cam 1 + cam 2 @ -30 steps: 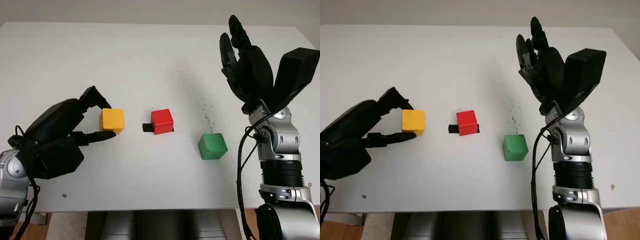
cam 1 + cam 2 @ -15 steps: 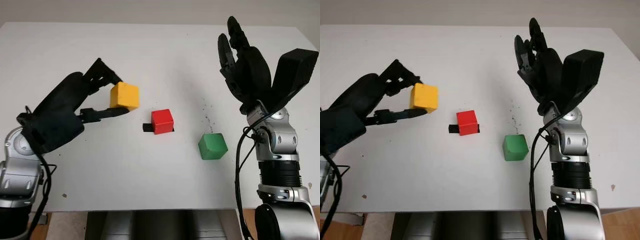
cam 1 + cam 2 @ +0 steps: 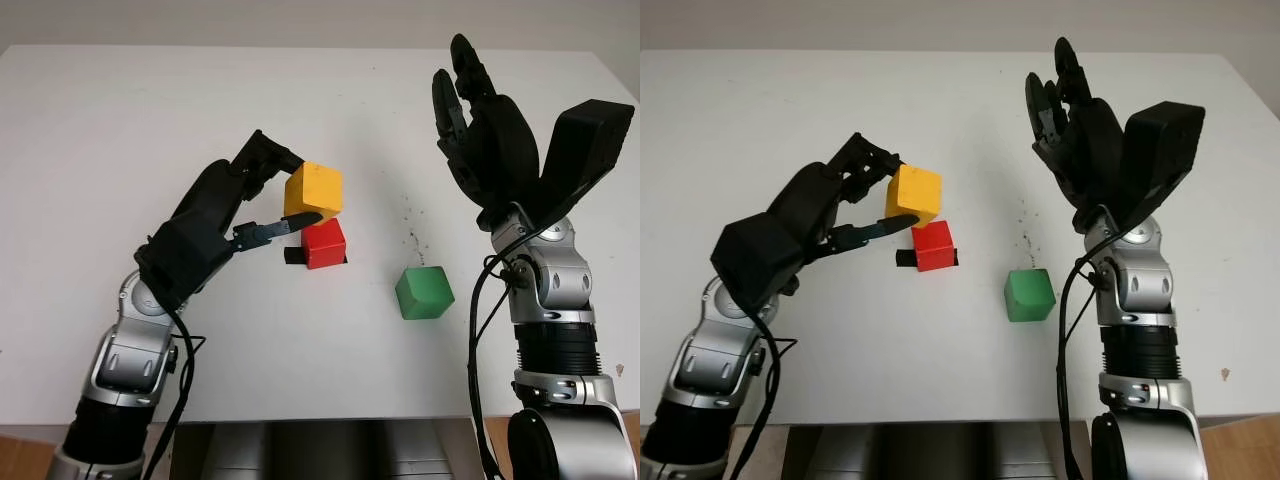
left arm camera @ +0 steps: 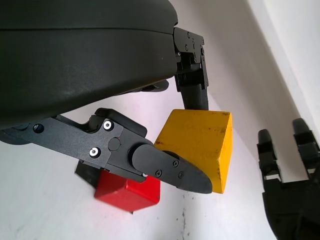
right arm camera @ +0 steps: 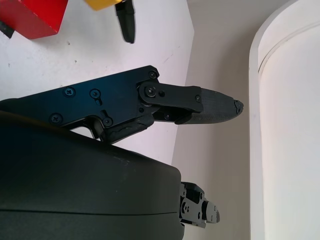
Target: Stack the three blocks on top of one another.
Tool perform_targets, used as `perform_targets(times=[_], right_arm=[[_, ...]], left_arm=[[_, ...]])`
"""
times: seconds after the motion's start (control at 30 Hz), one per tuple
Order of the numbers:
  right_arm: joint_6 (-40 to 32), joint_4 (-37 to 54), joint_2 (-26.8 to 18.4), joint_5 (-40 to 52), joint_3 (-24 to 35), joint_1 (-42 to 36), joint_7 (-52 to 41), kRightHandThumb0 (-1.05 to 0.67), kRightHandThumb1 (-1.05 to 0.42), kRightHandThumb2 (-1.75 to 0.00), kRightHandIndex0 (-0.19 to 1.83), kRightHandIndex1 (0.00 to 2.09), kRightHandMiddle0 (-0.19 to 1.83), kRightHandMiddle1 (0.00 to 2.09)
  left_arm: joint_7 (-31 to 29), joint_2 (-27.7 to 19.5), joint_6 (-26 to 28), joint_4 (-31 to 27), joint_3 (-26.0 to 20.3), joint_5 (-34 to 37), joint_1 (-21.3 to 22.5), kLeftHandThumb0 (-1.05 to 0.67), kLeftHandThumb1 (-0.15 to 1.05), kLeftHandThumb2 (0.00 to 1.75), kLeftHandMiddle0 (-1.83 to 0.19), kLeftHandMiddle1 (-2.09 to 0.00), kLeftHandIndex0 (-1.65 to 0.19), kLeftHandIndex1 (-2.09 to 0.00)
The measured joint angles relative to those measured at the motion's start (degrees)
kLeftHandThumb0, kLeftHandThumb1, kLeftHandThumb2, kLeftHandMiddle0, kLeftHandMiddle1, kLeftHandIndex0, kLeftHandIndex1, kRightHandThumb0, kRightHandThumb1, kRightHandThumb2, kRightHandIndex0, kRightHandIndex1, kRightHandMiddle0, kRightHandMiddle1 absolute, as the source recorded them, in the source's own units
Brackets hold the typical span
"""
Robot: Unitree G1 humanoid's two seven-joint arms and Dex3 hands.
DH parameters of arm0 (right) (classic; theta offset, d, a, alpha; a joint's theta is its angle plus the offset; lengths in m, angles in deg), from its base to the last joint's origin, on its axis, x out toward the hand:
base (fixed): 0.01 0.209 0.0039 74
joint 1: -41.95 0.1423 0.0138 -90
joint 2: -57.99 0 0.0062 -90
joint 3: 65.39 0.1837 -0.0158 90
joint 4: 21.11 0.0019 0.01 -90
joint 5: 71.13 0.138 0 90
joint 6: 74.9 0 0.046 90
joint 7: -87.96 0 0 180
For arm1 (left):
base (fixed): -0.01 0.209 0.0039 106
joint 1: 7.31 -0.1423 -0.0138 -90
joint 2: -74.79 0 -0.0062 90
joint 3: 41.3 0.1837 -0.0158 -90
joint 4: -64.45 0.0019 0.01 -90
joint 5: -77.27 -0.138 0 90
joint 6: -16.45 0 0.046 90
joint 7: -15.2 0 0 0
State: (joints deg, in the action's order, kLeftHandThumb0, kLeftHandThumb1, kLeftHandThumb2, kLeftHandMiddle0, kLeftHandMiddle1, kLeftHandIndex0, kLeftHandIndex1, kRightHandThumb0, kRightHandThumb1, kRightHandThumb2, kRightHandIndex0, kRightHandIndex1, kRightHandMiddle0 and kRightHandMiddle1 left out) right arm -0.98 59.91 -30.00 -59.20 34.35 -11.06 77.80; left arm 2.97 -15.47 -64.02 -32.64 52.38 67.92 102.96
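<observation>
One yellow block (image 3: 313, 192) is hanging pinched in the left hand (image 3: 222, 215), just above the red block (image 3: 324, 243) below its fingertips; releasing off-centre (it looks tilted) risks toppling. Beyond, the right hand (image 3: 487, 130) is waiting open, green block (image 3: 424, 292) beneath.

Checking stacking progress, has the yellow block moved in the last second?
Yes. The left hand carried the yellow block off the table, toward and above the red block.
</observation>
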Motion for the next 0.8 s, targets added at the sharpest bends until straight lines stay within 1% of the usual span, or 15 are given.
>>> perform_targets(times=[0.13, 0.23, 0.53, 0.67, 0.8], right_arm=[[0.0, 0.0, 0.0, 0.0, 0.1, -0.2, 0.7, -0.64, -1.05, -0.48, -0.15, 0.06, -0.13, 0.08], [0.0, 0.0, 0.2, 0.0, 0.1, -0.2, 1.0, -0.64, -1.05, -0.49, -0.14, 0.06, -0.13, 0.08], [0.0, 0.0, 0.5, -0.4, -0.1, -0.2, 0.8, -0.65, -1.05, -0.51, -0.15, 0.05, -0.14, 0.07], [0.0, 0.0, 0.5, -0.4, -0.1, -0.2, 1.0, -0.65, -1.05, -0.48, -0.14, 0.06, -0.12, 0.08], [0.0, 0.0, 0.5, -0.4, -0.1, -0.2, 1.0, -0.65, -1.05, -0.49, -0.14, 0.06, -0.14, 0.07]], left_arm=[[1.2, 1.8, -0.4, 2.3, 0.8, 0.0, -0.4, -0.51, 1.05, 0.16, -0.22, -0.04, -0.33, -1.81], [2.1, 2.6, -0.9, 3.0, 1.3, 0.0, -0.4, -0.52, 1.05, 0.15, -0.21, -0.04, -0.35, -1.83], [5.2, 5.1, -1.4, 4.0, 2.0, -0.9, -1.0, -0.50, 1.05, 0.17, -0.21, -0.04, -0.28, -1.85], [7.1, 6.2, -4.0, 6.2, 2.0, -1.0, -1.4, -0.49, 1.05, 0.20, -0.19, -0.04, -0.23, -1.87], [8.3, 6.4, -5.9, 8.1, 2.0, -1.5, -1.5, -0.50, 1.05, 0.21, -0.20, -0.04, -0.21, -1.88]])
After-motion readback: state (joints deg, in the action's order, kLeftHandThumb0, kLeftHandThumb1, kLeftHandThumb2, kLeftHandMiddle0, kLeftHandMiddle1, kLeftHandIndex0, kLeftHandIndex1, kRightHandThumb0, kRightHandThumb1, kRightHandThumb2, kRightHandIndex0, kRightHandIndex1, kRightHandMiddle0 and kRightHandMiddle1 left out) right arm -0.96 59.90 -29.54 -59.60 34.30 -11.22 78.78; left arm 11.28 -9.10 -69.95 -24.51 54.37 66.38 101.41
